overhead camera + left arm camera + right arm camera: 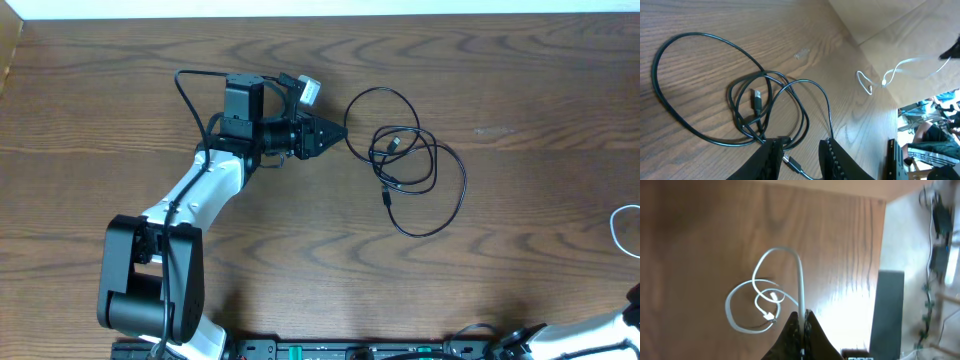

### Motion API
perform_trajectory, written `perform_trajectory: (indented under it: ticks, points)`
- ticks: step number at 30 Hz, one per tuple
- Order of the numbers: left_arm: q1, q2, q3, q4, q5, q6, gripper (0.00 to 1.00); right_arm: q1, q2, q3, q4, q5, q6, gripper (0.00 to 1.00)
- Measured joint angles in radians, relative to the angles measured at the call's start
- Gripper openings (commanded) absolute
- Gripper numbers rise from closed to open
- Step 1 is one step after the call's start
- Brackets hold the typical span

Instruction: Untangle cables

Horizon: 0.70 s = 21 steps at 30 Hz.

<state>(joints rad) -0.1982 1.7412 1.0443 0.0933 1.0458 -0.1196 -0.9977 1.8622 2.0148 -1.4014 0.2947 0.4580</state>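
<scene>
A black cable lies in overlapping loops right of the table's centre, one plug end inside the loops. My left gripper points at the loops' left side. In the left wrist view the left gripper stands part open well above the table, with another small black plug lying loose beyond its fingers and strands passing by the left fingertip. A white cable hangs at the right edge. My right gripper is shut on a strand of the white cable, whose loops and plugs hang above the wood.
The left arm's base stands at the front left. Part of the right arm shows at the front right corner. The table's right edge runs close to the white cable, with a dark box beyond it.
</scene>
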Motion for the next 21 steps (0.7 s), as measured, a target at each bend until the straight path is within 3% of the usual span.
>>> perform_trajectory:
  ticks: [7, 21]
  points:
    - [0.0, 0.0, 0.0, 0.008, 0.0, -0.015, 0.3, -0.119, 0.007, -0.15, 0.098, -0.049, 0.002, 0.01]
    - [0.0, 0.0, 0.0, 0.011, 0.0, -0.038, 0.31, -0.164, 0.006, -0.377, 0.375, -0.097, -0.034, 0.01]
